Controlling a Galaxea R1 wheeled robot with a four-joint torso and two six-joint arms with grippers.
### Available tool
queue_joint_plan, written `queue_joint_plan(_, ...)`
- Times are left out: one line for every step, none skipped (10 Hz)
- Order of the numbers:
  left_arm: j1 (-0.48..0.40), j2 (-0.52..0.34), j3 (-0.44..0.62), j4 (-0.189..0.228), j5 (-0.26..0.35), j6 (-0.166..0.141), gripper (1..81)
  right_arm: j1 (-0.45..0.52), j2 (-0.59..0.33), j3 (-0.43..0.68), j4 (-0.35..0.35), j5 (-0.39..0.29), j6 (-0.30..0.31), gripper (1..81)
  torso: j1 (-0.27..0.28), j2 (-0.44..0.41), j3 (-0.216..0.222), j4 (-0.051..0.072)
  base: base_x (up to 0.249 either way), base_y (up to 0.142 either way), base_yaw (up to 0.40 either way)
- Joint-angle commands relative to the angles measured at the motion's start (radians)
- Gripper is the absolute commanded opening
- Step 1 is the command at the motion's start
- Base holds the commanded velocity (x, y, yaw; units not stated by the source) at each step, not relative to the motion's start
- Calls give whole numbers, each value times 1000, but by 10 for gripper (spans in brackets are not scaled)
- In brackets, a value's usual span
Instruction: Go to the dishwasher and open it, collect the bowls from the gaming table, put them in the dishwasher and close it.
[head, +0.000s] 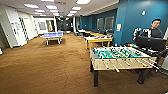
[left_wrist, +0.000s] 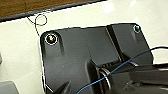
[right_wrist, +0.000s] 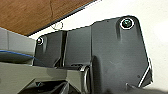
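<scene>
Brown carpet (head: 50, 72) lay nearest, bare and worn, running from under the camera down the long room; just right of it stood the foosball table (head: 120, 58) with its green field and rods — the gaming table the task means; a person (head: 153, 30) with a control rig stood behind it by a dark monitor (head: 151, 43). Further back on the right, beyond the foosball table, was a work table (head: 98, 39), yellow-edged with a pale top and some coloured things on it; whether any were the bowls could not be told at that distance. A blue ping-pong table (head: 52, 35) stood well apart, far left of centre. No dishwasher could be made out in the room. The wrist views gave dark robot plates over a pale surface and a strip of carpet; whether either claw was wide or narrow could not be told. By my judgement this was a driving stretch, no handling in hand; any next move called for steering clear of the foosball rods.
</scene>
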Motion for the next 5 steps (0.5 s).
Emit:
queue_joint_plan(-46,-8,-1,-3,42,2,811,44,-2,4,-16,-43,-3,811,0,0,0,0,0,0,0)
queue_joint_plan(-46,-7,-1,-3,42,2,811,45,-2,1,-16,-43,-3,811,0,0,0,0,0,0,0)
queue_joint_plan(-46,-7,-1,-3,42,2,811,45,-2,1,-16,-43,-3,811,0,0,0,0,69,0,0)
queue_joint_plan(-46,-7,-1,-3,42,2,811,45,-2,1,-16,-41,-3,811,0,0,0,0,90,0,0)
queue_joint_plan(-46,-5,-1,-3,42,2,811,45,-2,1,-16,-43,-3,811,-2,-1,1,0,99,0,0)
